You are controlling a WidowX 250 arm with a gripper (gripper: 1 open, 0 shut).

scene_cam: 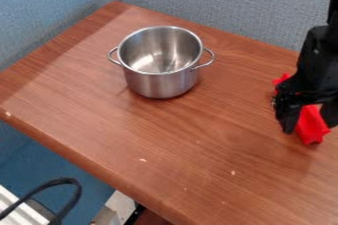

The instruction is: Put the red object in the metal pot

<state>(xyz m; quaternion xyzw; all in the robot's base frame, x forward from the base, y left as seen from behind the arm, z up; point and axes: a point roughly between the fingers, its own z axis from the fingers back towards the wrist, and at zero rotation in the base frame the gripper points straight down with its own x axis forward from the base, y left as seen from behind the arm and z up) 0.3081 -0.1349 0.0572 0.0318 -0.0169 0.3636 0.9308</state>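
**One arm over the red bar, pot standing apart**

One black robot arm reaches down at the right edge of the wooden table (119,120), its gripper (306,115) pointing straight down with the jaws spread wide. The dark fingers (286,111) stand on either side of the red object (309,123), which lies flat on the table near the right edge of the view. Red shows above and below the fingers, so the bar runs between them; whether the fingers touch it cannot be told. Nothing is clamped.

The metal pot (161,61) stands upright toward the back left of the table, well apart from the bar and the gripper. Its inside shows only bare shiny steel. Blue panels rise behind the table, and a black cable (40,197) loops below the table's near corner.
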